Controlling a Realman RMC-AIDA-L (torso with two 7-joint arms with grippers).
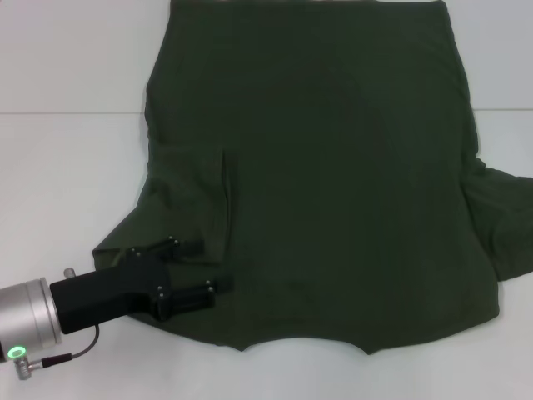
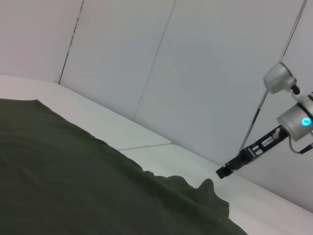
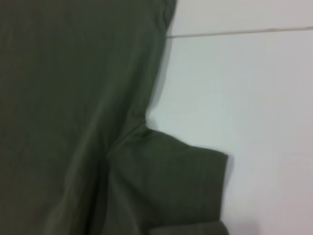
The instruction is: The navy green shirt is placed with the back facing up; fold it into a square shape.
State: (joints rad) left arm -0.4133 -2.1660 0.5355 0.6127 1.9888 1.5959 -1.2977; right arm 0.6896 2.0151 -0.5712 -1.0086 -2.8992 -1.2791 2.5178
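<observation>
Olive navy green shirt (image 1: 333, 167): left sleeve folded in, rest unfolded; left end effector (image 1: 204, 267) wide, lower left; right's unclear.

Lab/test cell: white table (image 1: 67, 167), bare panel walls (image 2: 195, 73).

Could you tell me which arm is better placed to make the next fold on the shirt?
Probably the right. The left gripper is over the navy green shirt, its fingers open by the left sleeve that lies folded onto the body. The right gripper hangs low, close to the right sleeve.
</observation>
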